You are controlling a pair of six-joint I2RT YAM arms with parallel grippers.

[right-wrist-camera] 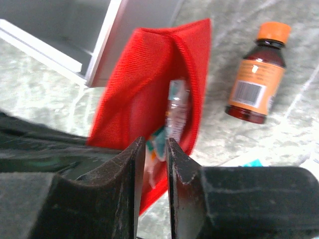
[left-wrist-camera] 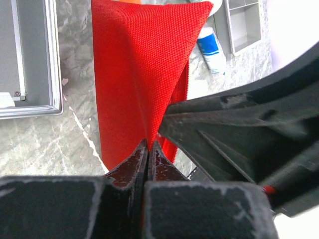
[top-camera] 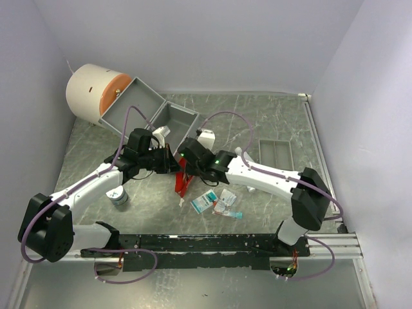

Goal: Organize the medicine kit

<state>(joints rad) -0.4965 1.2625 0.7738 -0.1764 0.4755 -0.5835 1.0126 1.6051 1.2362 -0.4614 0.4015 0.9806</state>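
The red woven-fabric pouch (top-camera: 183, 180) stands upright near the middle of the grey marbled table (top-camera: 277, 122). The left gripper (left-wrist-camera: 148, 150) has its jaws pressed together on the pouch's edge. The right gripper (right-wrist-camera: 155, 147) is partly open and empty at its mouth, and a small white-and-teal packet (right-wrist-camera: 157, 133) lies inside.

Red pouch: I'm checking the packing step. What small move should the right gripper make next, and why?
Probably push the right gripper a little deeper into the red pouch. The packet is already inside the pouch, not between its fingers, and the left gripper pinches the fabric, holding the pouch up.
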